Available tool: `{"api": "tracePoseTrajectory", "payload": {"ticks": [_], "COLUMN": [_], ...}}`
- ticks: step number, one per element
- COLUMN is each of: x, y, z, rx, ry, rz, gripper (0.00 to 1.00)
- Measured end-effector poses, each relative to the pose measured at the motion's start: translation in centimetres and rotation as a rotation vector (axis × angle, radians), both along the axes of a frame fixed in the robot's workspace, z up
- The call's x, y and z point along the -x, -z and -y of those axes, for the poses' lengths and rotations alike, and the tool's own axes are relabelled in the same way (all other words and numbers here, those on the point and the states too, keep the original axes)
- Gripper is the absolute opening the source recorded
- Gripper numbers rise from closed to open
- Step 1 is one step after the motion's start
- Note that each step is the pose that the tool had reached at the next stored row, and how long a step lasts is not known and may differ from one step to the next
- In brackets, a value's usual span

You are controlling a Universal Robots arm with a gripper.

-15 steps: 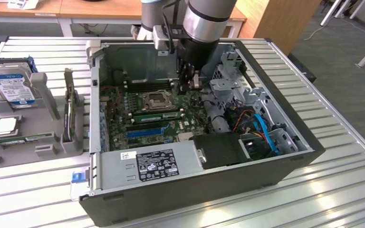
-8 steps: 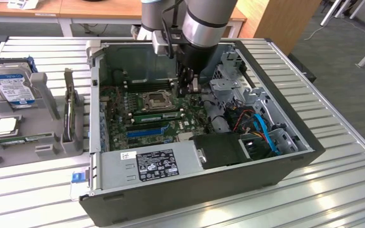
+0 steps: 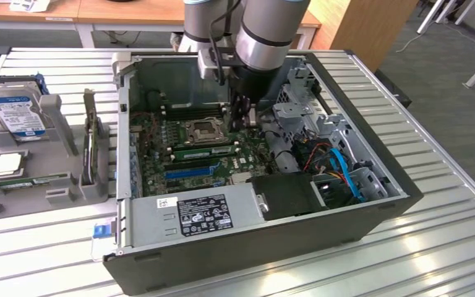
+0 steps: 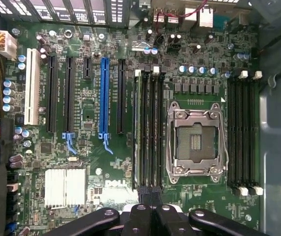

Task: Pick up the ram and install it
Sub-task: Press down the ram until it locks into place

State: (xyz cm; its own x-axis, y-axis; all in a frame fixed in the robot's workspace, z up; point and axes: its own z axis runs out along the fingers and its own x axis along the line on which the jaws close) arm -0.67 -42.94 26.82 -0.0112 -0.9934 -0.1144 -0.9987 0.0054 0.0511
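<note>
A long green ram stick (image 4: 138, 128) stands on edge in the outermost of the black memory slots (image 4: 152, 128) beside the open processor socket (image 4: 195, 140). In the exterior view the ram (image 3: 200, 151) shows as a green strip just below the socket (image 3: 202, 131). My gripper (image 4: 150, 192) hovers over one end of those slots, its fingers pressed together with nothing visible between them. In the exterior view the gripper (image 3: 248, 124) reaches down into the open computer case (image 3: 370, 213), close above the motherboard.
A grey holder (image 3: 56, 195) at the exterior view's left carries a hard drive (image 3: 13, 111), a square silver processor (image 3: 5, 164), a dark card standing on edge (image 3: 93, 145) and another green stick (image 3: 25, 183). Drive cages and blue cables (image 3: 345, 170) crowd the case's right side.
</note>
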Motion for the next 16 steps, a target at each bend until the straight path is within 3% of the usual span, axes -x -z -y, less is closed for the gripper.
{"api": "tracePoseTrajectory", "payload": {"ticks": [7, 16], "x": [0.0, -0.7], "y": [1.25, 1.31], "z": [0.0, 0.0], "rx": [0.0, -0.0002], "ry": [0.0, 0.0], "rz": [0.0, -0.0004], "gripper": [0.1, 0.1]}}
